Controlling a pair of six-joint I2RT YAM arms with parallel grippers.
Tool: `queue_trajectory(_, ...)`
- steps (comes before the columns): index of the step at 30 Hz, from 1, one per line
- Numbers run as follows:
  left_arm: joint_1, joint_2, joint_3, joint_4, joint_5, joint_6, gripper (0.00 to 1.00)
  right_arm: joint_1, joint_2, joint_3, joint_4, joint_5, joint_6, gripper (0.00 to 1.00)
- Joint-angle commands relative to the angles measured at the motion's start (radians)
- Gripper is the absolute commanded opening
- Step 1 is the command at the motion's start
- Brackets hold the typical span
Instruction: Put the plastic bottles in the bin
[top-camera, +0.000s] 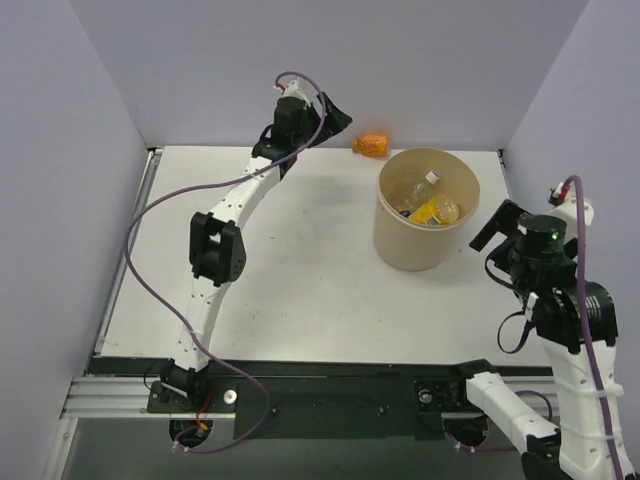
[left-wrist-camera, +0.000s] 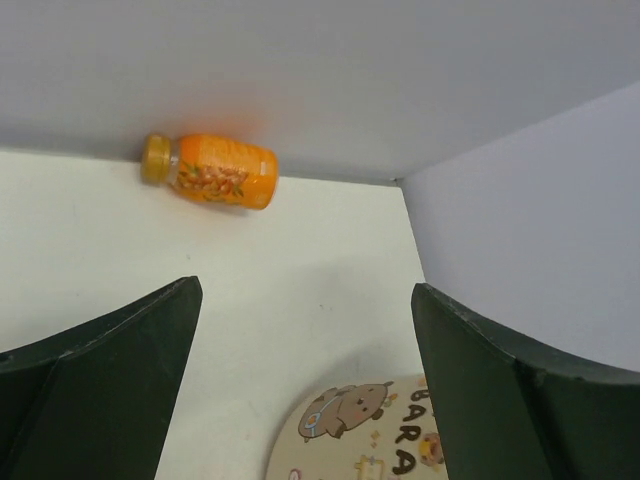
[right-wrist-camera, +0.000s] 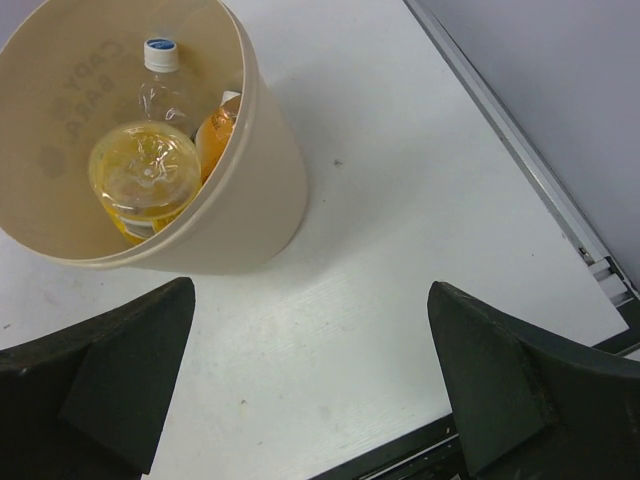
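Top external: orange bottle (top-camera: 371, 144) at back wall (top-camera: 450, 80), near bin (top-camera: 400, 245); both jaws apart

Between my left jaws the bin (left-wrist-camera: 345, 430) runs off the lower edge (lettering cut short); ahead of my right jaws, an orange bottle (right-wrist-camera: 218, 135) is mostly hidden.

Squat orange bottle (top-camera: 371, 145) on its side just behind bin (top-camera: 410, 250)

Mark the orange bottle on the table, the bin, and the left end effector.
orange bottle (left-wrist-camera: 220, 172): left wrist view, label middle.
bin (top-camera: 412, 250): top external view, outer wall.
left end effector (left-wrist-camera: 305, 292): left wrist view, midway between fingertips.
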Motion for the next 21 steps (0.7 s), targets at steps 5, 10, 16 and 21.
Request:
queue_trajectory(5, 0.022, 0.056, -0.003, -0.139, 0.189, -0.085, 0.97, -0.263, 0.302, 0.12, 0.159, -0.2, 0.06, 0.95)
queue_trajectory(10, 0.046, -0.157, -0.265, -0.092, 0.146, 0.029, 0.97, -0.523, 0.554, 0.189, 0.316, -0.548, 0.228, 0.94)
queue_trajectory(16, 0.08, -0.396, -0.51, -0.056, 0.103, 0.099, 0.97, -0.598, 0.775, 0.226, 0.432, -0.654, 0.399, 0.93)
queue_trajectory(21, 0.125, -0.626, -0.675, -0.075, 0.04, 0.165, 0.97, -0.58, 0.887, 0.203, 0.443, -0.735, 0.454, 0.92)
